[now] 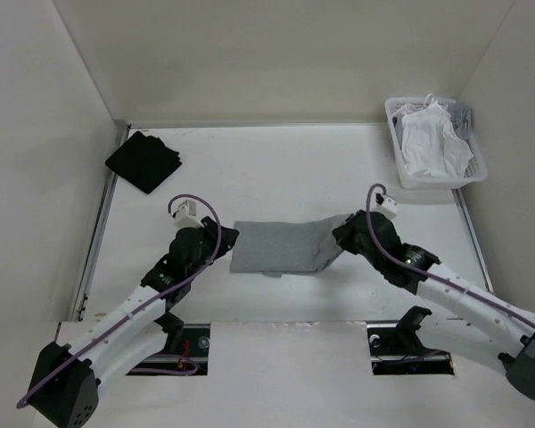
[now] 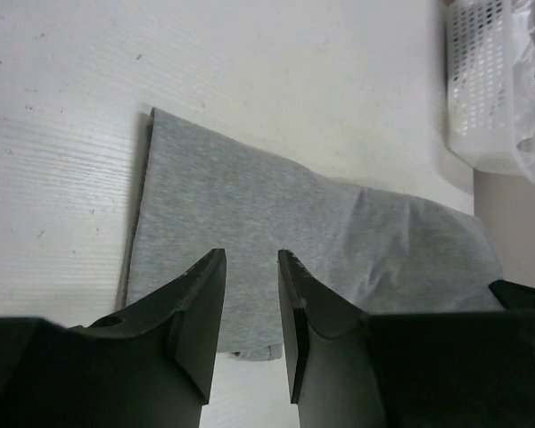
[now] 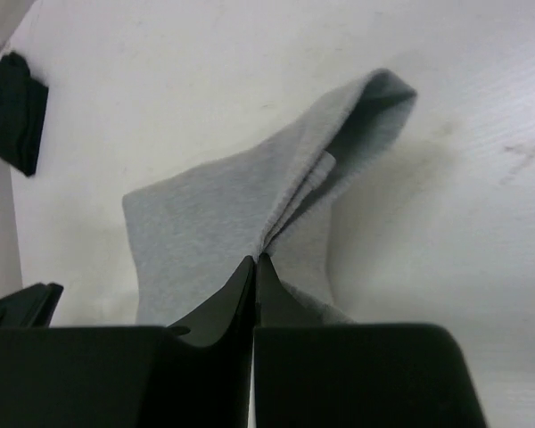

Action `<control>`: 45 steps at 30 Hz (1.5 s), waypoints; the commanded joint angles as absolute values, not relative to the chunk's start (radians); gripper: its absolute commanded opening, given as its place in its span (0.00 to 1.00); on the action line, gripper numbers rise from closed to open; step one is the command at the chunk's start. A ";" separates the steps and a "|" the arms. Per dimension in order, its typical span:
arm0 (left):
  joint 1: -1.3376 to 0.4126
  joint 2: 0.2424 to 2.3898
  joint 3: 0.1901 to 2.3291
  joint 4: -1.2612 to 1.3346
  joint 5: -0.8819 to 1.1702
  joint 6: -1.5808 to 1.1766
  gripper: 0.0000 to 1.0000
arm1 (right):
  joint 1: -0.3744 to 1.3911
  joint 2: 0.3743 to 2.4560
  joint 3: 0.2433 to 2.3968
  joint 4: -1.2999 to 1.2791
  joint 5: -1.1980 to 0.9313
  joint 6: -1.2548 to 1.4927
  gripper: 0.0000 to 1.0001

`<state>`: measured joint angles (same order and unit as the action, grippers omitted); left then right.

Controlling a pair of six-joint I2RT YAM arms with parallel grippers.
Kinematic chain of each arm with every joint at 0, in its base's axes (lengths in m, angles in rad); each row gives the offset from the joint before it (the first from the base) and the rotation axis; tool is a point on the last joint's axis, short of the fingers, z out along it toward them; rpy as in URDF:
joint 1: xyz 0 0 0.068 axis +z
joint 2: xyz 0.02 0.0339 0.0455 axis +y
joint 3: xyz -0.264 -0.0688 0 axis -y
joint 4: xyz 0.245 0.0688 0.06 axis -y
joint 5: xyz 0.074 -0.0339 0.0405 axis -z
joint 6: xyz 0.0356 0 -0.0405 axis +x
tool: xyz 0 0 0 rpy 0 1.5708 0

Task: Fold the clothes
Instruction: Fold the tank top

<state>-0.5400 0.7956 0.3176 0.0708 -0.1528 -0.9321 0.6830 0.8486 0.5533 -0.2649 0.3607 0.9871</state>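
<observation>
Right tool [image 3: 255, 259] pinching shirt [image 1: 278, 246] edge; basket [image 1: 433, 181], black cloth [image 1: 144, 160] well apart

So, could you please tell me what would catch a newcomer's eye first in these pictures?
The grey shirt lies folded in the middle, its right end pinched and lifted by the shut right gripper. The left gripper stands open at its left edge. A black cloth lies far left; a white basket of laundry sits far right.
</observation>
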 commanded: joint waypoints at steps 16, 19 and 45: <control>-0.282 0.422 0.428 -0.164 -0.112 -0.894 0.38 | 1.143 1.900 1.540 -0.423 0.417 0.791 0.27; -0.207 0.394 0.448 -0.202 -0.063 -0.879 0.41 | 1.163 1.898 1.527 -0.378 0.410 0.827 0.49; -0.315 0.640 0.339 -0.176 -0.193 -0.833 0.47 | 1.016 0.835 0.395 0.127 0.425 0.821 0.39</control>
